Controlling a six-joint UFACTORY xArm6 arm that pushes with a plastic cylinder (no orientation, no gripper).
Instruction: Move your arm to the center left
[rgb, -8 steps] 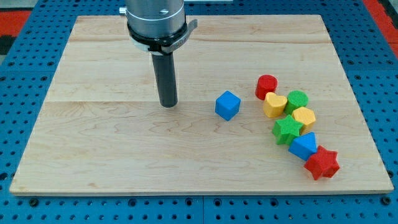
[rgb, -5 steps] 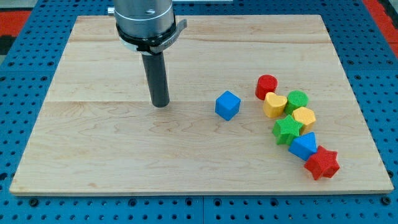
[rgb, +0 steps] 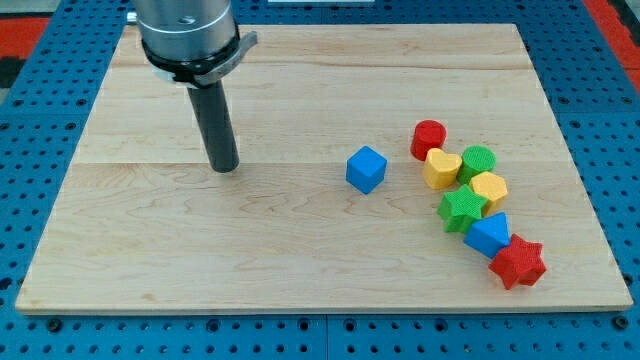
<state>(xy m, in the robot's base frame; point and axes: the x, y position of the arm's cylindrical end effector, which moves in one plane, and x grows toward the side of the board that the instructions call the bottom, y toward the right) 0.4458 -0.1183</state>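
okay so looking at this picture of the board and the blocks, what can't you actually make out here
- The arm above the metal collar: cut off by the view's top edge.
- The far sides of the red cylinder and the blue cube: turned away from the one camera.
- My tip: whether it touches the wooden board cannot be told.

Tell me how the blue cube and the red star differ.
The blue cube is blue and boxy; the red star is red with points. The cube stands alone mid-board, nearer my tip; the star touches another blue block at the cluster's lower end. Both look similar in size.
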